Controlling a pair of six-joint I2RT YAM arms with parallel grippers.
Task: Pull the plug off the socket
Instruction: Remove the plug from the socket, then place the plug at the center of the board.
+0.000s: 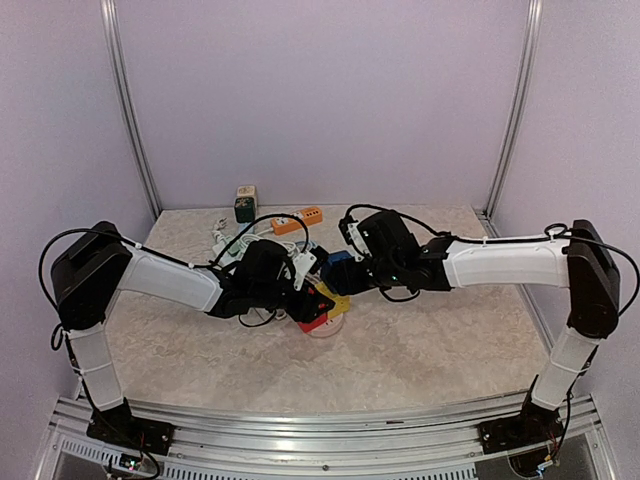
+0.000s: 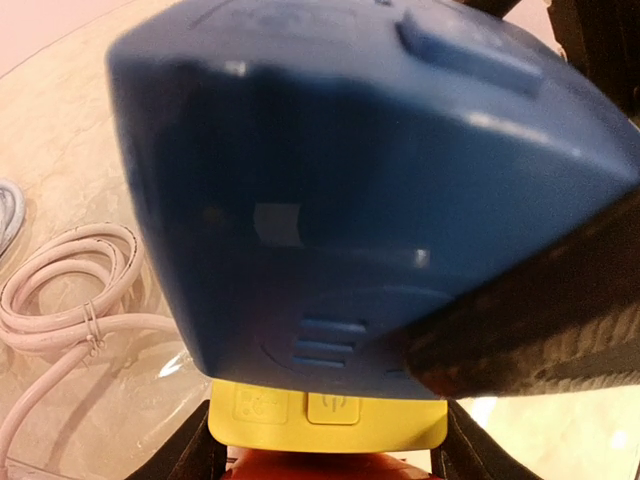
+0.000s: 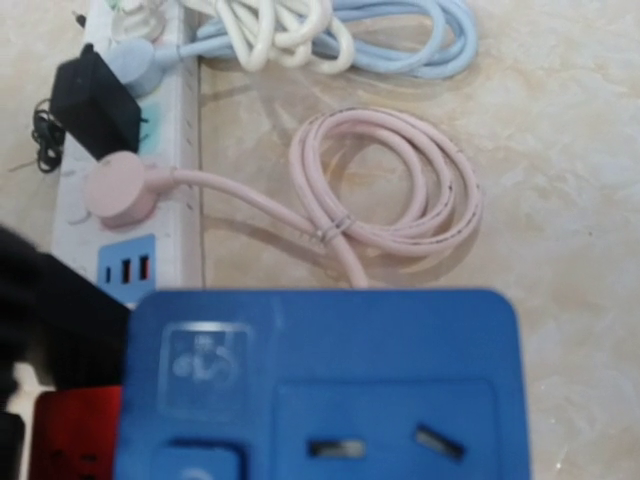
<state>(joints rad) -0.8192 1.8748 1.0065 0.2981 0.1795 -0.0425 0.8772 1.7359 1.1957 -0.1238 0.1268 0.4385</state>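
A blue cube [image 3: 330,370] with two angled slots on one face sits against a yellow block [image 2: 330,412] marked with a power symbol, and a red block [image 2: 325,468] lies beyond. They seem still joined, though the seam is blurred. All are mid-surface [image 1: 430,340].

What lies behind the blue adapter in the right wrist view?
A white power strip with a pink plug and a black charger in it, and a coiled pink cable beside it. The blue adapter covers the strip's near end and the cable's tail.
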